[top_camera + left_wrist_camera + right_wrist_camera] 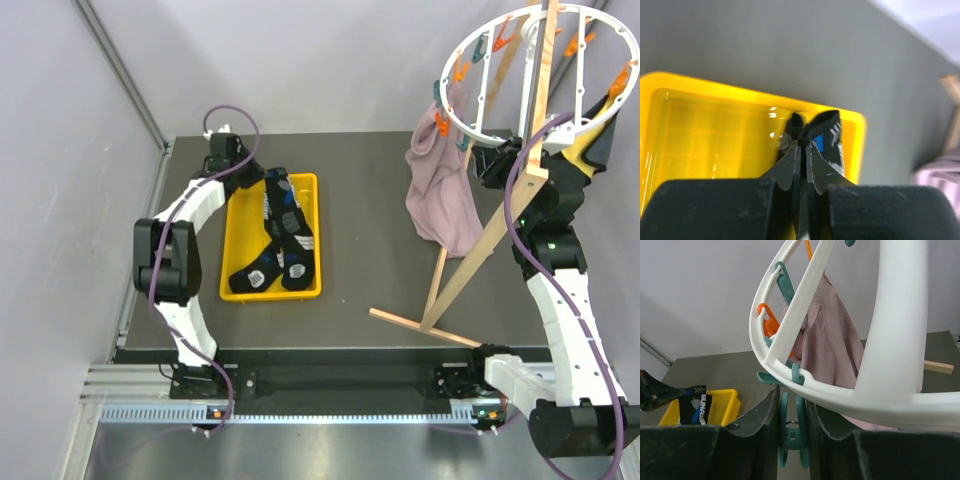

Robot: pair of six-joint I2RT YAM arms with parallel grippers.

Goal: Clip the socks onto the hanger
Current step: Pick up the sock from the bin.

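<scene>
The socks (281, 236), black with grey, white and blue marks, lie in a yellow tray (232, 232). At the tray's far end my left gripper (262, 180) is shut on the top of a sock (826, 136). In the left wrist view, fabric bunches at the tips of that gripper (802, 146). The hanger (540, 70), a white spoked ring with orange and teal clips, stands on a wooden frame at the far right. My right gripper (792, 392) is shut on a teal clip (791, 424) hanging under the hanger's rim (850, 400).
A pink-mauve garment (440, 200) hangs from the ring's left side, close behind the held clip. The wooden frame's slanted legs and foot bar (425, 328) stand on the grey table right of centre. A grey wall lies to the left.
</scene>
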